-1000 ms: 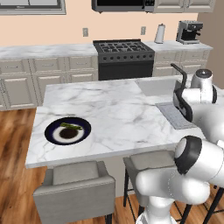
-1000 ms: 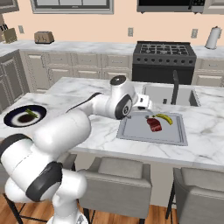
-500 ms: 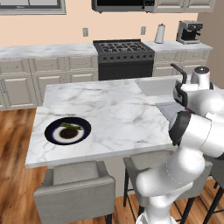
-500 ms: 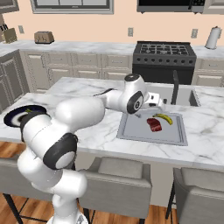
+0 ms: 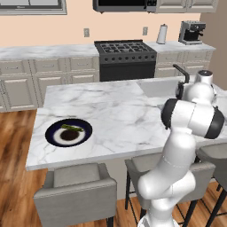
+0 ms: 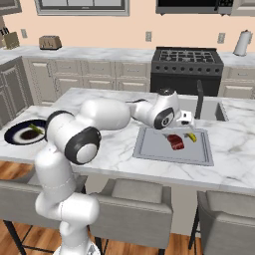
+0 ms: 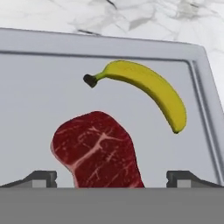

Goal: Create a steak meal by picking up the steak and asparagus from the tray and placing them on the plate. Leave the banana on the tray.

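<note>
The dark-red steak (image 7: 98,151) lies on the light-grey tray (image 7: 39,100), with the yellow banana (image 7: 148,89) just beyond it. My gripper (image 7: 111,179) hangs open over the steak's near end, and its fingertips (image 7: 41,177) stand wide apart on either side, gripping nothing. From the right base view, the gripper (image 6: 183,122) hovers above the steak (image 6: 175,141) and banana (image 6: 191,136) on the tray (image 6: 149,149). Far to the left sits the navy-rimmed plate (image 6: 15,135), and the green asparagus (image 6: 35,128) lies on it. The left base view also shows the plate (image 5: 53,133) and asparagus (image 5: 72,128).
A sink with a dark faucet (image 6: 199,99) lies just behind the tray. Grey stools (image 6: 134,199) stand along the island's front edge. Bare marble counter (image 5: 119,111) stretches between plate and tray. A black stove (image 6: 187,64) stands at the back wall.
The arm has swung to the right, bringing the open gripper from the tray's left side to above the steak. Steak, banana and plate have not moved.
</note>
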Robot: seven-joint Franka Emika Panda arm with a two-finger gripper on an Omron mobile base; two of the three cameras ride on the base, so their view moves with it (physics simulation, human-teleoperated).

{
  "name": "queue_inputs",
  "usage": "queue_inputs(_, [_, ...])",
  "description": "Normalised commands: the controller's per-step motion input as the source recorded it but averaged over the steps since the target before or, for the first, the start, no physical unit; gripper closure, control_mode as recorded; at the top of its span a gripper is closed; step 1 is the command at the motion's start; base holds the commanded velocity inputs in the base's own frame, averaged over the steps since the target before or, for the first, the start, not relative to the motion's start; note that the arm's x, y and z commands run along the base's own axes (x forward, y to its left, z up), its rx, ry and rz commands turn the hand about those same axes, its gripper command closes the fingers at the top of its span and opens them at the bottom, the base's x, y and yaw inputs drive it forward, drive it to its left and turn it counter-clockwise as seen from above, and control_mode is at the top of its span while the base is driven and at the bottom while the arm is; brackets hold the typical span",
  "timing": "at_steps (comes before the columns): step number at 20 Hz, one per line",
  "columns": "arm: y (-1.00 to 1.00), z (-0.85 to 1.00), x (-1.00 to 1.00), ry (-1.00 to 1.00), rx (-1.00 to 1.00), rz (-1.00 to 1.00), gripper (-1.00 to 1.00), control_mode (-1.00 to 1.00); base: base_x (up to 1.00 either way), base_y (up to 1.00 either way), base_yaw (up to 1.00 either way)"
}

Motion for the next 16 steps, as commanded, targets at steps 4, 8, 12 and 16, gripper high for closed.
queue_inputs(4, [-0.04, -0.38, 0.04, 0.0, 0.0, 0.01, -1.0, -1.0, 0.0, 0.0, 0.0])
queue_inputs(8, [0.05, -0.3, 0.01, 0.0, 0.0, 0.0, -1.0, -1.0, 0.0, 0.0, 0.0])
queue_inputs(12, [0.19, -0.18, 0.07, 0.04, 0.0, 0.0, -1.0, -1.0, 0.0, 0.0, 0.0])
queue_inputs(16, [0.19, -0.17, 0.0, 0.05, 0.0, 0.0, -1.0, -1.0, 0.0, 0.0, 0.0])
